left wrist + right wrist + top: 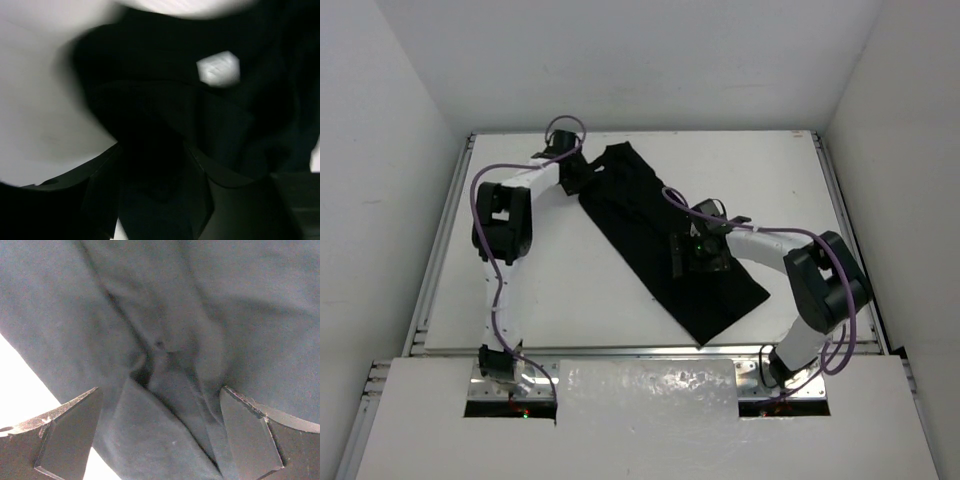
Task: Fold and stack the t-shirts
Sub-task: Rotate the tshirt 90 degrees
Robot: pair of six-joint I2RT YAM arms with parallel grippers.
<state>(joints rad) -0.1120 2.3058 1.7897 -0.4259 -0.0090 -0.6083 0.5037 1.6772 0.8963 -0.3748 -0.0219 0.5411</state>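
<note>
Between the fingers (70, 435) of the right gripper (160, 390), which stand wide apart, lies the black t-shirt (200, 300). A puckered crease runs up from the gap to a small dimple just ahead of the tips. Nothing is caught between these fingers, and whether their tips touch the cloth cannot be told. Past the outer side of the left-hand finger shows a wedge of the white table (20, 390). Seen from above, this gripper sits over the middle of the garment. The garment lies as a long, narrow band slanting across the table from far left to near right, its near end spread a little wider.

At the far end of that band is the left gripper (152, 150). Its fingers (100, 195) stand partway apart and dark cloth fills the gap between them. The wrist view is blurred and very dark, so I cannot tell whether they pinch the shirt or only straddle it. Ahead of the fingertips and a little to the right, a small white label (218, 68) shows on the cloth. To the left of the fingers is bare table.
</note>
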